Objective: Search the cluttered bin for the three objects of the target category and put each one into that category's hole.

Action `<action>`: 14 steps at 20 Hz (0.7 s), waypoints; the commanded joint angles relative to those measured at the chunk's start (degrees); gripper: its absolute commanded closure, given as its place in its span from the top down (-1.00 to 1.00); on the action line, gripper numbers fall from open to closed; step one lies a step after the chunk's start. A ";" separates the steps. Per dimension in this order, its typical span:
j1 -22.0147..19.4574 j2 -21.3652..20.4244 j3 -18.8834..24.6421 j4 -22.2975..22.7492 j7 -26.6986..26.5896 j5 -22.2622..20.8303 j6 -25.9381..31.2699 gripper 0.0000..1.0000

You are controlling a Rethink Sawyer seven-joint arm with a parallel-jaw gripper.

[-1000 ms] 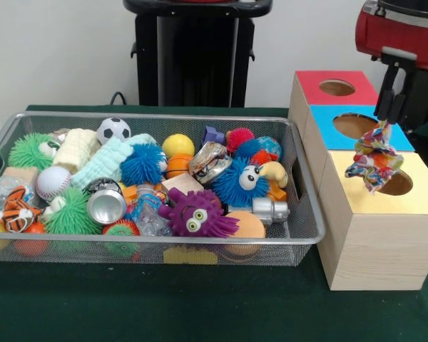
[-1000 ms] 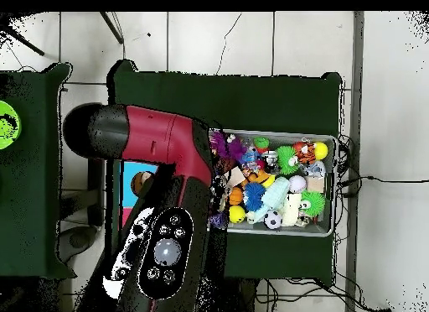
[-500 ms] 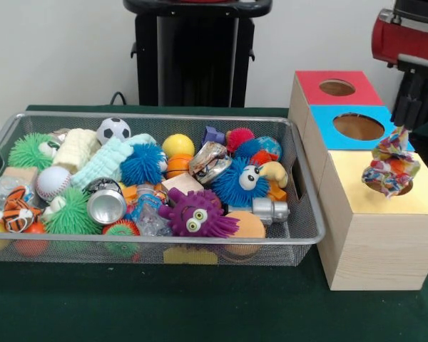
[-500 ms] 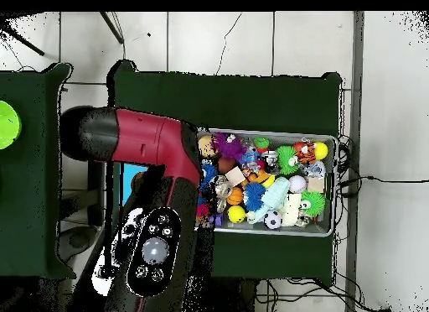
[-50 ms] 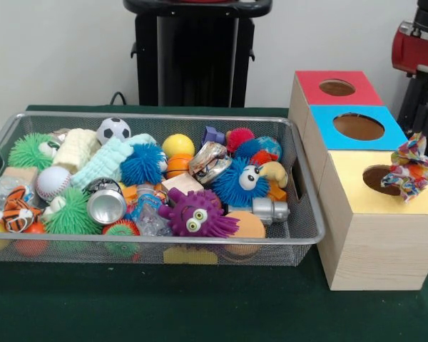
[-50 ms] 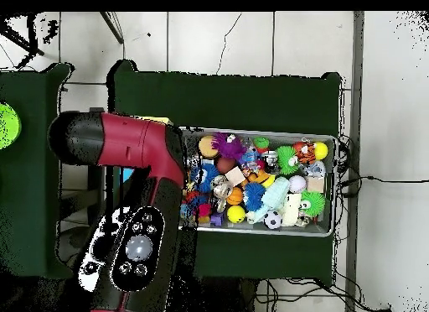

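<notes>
Bin (image 5: 299, 235) sits left of the boxes (image 5: 371, 242).

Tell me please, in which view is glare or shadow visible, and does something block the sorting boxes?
Front view: even, soft lighting; small bright highlights on the silver can and the crumpled foil piece; the colourful crumpled wrapper at the yellow box is sharp enough to recognise. Overhead view: the red arm covers nearly all the boxes; the bin remains visible, its toys tiny.
</notes>
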 commanded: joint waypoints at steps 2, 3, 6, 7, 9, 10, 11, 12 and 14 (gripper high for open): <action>-1.30 1.41 2.04 5.54 14.68 1.44 -2.66 -1.00; -1.68 0.51 2.23 6.54 13.72 1.25 -2.47 -1.00; -2.26 -0.65 2.35 7.32 11.93 0.74 -1.14 -1.00; -2.62 -1.29 2.40 7.79 11.07 0.54 -0.78 -1.00; -3.08 -1.89 2.57 8.51 10.24 0.46 -0.95 -1.00; -3.12 -1.85 2.76 8.73 10.23 0.54 -1.48 -1.00; -3.13 -1.82 2.79 8.77 10.23 0.53 -1.67 -1.00; -3.20 -1.93 2.89 8.86 10.14 0.55 -1.65 -1.00; -3.37 -2.16 3.05 9.09 9.97 0.55 -1.63 -1.00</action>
